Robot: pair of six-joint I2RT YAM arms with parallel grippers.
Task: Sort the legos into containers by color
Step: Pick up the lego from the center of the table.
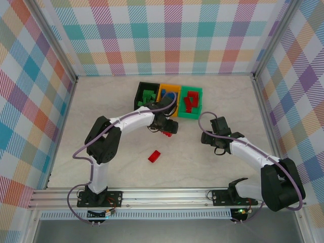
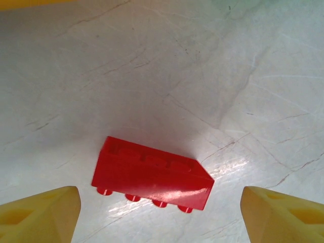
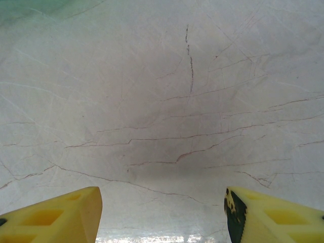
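— While the left claw is hanging wide open, where is the red lego brick lying?
— Between its fingers, ungripped, on the tabletop. The right claw is gaping empty too.

My gripper over a red lego on the worktop

My two yellow fingers sit in the bottom corners, spread wide, with the brick between them and nearer the left one; neither touches it. The red lego lies tipped on its side, long axis running a little down to the right, four round studs poking out along its lower edge and a glossy highlight on the face toward me. The worktop is pale, veined with thin dark cracks. A thin orange strip crosses the top left corner, possibly a bin's rim, though too little shows to tell.
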